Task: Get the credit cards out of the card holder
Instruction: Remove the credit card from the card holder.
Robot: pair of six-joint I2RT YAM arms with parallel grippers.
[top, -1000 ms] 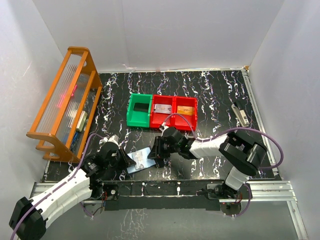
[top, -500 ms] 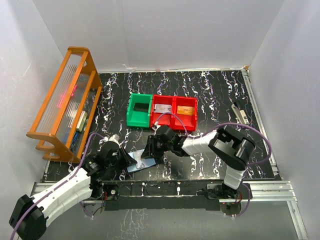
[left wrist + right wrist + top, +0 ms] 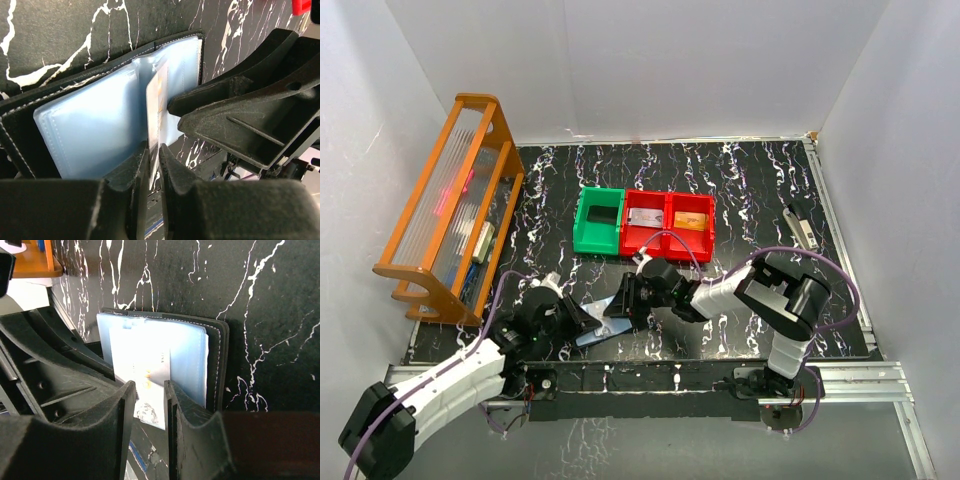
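Card holder (image 3: 603,325) open on the tabletop (image 3: 740,180) between both hands.
Left hand (image 3: 154,150): fingers nearly together around a pale card (image 3: 156,110), clamped or not I cannot tell. Right hand (image 3: 149,385): fingers apart, facing it.

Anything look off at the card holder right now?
Nothing spilled or damaged. The one thing out of line is a white card, sticking partway out of the blue sleeve of the open card holder, past its edge, with the left pincer closed on it. It is not yet free.
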